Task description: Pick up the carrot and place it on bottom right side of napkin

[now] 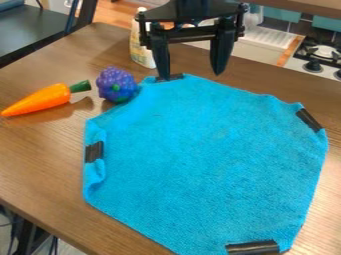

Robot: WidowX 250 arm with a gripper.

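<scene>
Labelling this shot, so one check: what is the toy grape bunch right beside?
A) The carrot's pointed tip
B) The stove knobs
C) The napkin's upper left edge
C: the purple grapes sit at the upper left edge of the blue napkin.

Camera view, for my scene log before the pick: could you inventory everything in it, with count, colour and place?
Carrot: one, orange with green top, on the table at left
Grape bunch: one, purple with green spot, between carrot and napkin
Napkin: one, blue, spread across the table
Strips: four, black, around the napkin's edge
Bottle: one, pale, near the table's far edge
Table: one, brown wood, under all these
Stove: one, black and white, top right, behind the table
Rack: one, white, left of the stove
Dark surface: one, upper left, unclear what
Cables: several, dark, lower left corner
End effector: one, black, above the napkin's far edge, fingers apart
</scene>
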